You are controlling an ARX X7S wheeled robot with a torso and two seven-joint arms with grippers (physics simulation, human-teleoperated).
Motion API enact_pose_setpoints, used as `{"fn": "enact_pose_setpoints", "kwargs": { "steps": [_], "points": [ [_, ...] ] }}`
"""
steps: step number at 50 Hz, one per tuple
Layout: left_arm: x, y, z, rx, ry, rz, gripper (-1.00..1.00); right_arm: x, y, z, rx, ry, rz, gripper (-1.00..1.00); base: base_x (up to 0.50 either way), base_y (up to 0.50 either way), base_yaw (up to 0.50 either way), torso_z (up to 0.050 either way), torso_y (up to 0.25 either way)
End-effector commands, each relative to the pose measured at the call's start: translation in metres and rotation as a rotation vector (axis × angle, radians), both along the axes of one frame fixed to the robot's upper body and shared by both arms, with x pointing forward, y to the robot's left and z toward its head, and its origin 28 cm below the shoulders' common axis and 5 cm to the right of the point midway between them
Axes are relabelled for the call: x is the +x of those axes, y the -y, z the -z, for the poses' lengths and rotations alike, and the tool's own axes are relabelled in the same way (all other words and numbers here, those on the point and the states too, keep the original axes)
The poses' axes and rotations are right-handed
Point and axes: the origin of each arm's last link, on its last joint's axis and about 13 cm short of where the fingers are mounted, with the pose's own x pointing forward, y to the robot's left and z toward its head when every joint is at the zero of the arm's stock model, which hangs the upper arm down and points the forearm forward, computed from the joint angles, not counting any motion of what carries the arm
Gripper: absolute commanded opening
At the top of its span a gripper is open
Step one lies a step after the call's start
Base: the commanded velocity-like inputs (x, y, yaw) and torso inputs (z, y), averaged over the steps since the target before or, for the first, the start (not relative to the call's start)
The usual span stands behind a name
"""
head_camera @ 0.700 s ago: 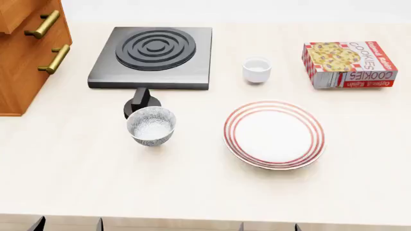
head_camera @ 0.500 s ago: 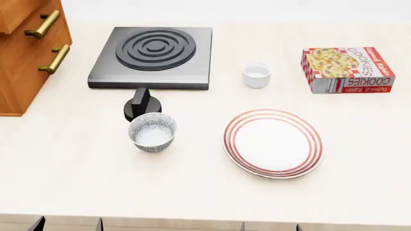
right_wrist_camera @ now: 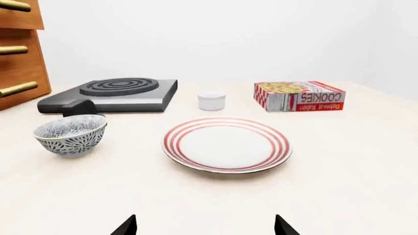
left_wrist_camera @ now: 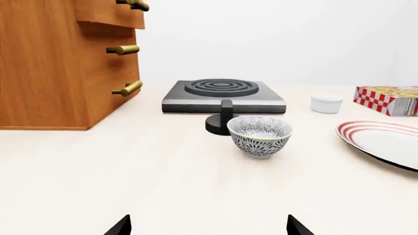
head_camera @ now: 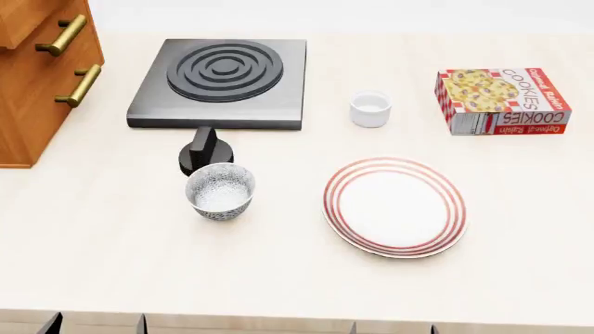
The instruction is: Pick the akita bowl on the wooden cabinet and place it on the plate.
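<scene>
1. On the pale table (head_camera: 111, 264), head view: akita bowl (head_camera: 220, 191) upright, just in front of a black knob (head_camera: 202, 152), left of the plate (head_camera: 394, 207). Well apart from the wooden cabinet (head_camera: 37, 90), not on top of it.
2. Vs 0.7 s ago: bowl, plate, cookie box (head_camera: 501, 99) & cup (head_camera: 371, 108) slightly lower in head view; stove (head_camera: 221, 82) same spot. No difference vs 0.5 s ago. Prob. scene now settled; pick not yet begun.
3. Left gripper (left_wrist_camera: 209, 226) & right gripper (right_wrist_camera: 204, 225): only dark fingertips visible, spread wide, holding nothing, well short of bowl.
4. Count: 1 bowl, 1 plate, 1 cup, 1 cookie box, 1 stove, 1 knob, 1 cabinet, 2 grippers.
</scene>
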Motion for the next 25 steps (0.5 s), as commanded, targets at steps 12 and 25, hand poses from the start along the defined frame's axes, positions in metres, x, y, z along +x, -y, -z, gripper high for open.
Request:
{"fn": "enact_pose_setpoints", "kwargs": {
  "steps": [12, 25],
  "points": [
    [-0.0008, -0.0007, -0.0007, -0.020, -0.008, 0.008, 1.00, 0.0005, 0.0001, -0.0012, -0.002, 0.008, 0.005, 1.00, 0.00, 0.00, 0.00, 0.041, 0.016],
    [-0.0016, -0.0001, -0.0005, -0.013, -0.009, 0.002, 1.00, 0.0004, -0.0001, -0.0005, -0.003, 0.007, 0.004, 1.00, 0.00, 0.00, 0.00, 0.050, 0.027]
  ]
}}
